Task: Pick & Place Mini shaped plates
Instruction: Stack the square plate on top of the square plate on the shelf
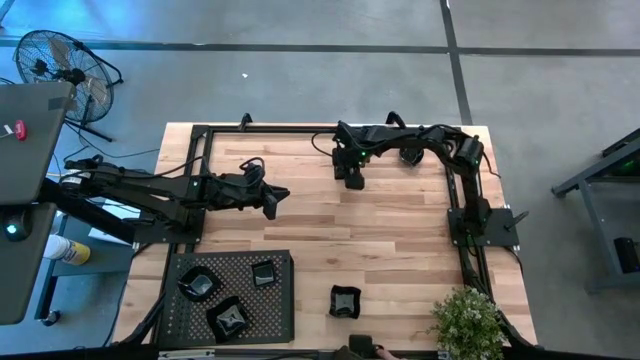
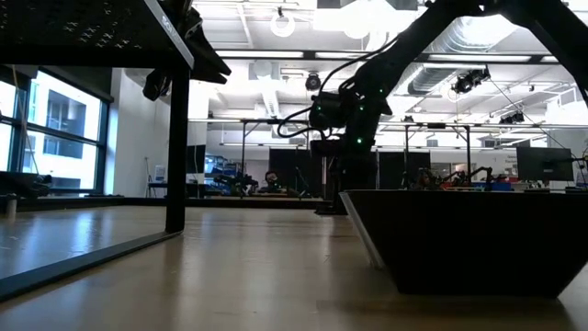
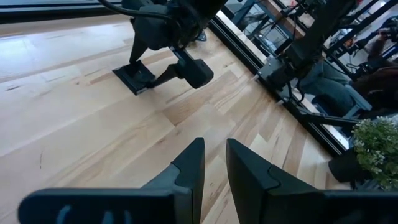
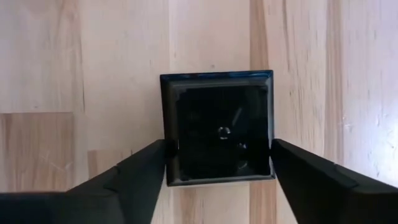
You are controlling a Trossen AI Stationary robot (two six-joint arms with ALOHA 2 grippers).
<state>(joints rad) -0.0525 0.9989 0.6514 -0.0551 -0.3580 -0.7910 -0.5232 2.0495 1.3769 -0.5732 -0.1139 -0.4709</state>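
Observation:
A small square glossy black plate (image 4: 217,118) lies flat on the wooden table near its far edge. My right gripper (image 4: 219,149) points down over it, open, with one finger at each of two opposite sides; in the high view that gripper (image 1: 352,180) hides the plate. My left gripper (image 3: 214,155) hangs above the bare table left of centre, its fingers a narrow gap apart with nothing between them. Three more mini plates (image 1: 230,318) rest in the perforated tray (image 1: 280,320). Another plate (image 1: 345,300) sits on the table near the front edge. My right gripper comes at the square plate from above. Its fingertips (image 4: 158,155) stand level with the plate's two opposite side rims (image 4: 166,134), and I cannot tell whether they touch them. The plate lies flat on the table.
The black perforated tray fills the near left corner and stands raised on a leg (image 2: 175,138). A potted plant (image 1: 465,320) stands at the near right corner. A black frame (image 1: 200,135) runs along the table's edges. Bare wood lies between the two arms.

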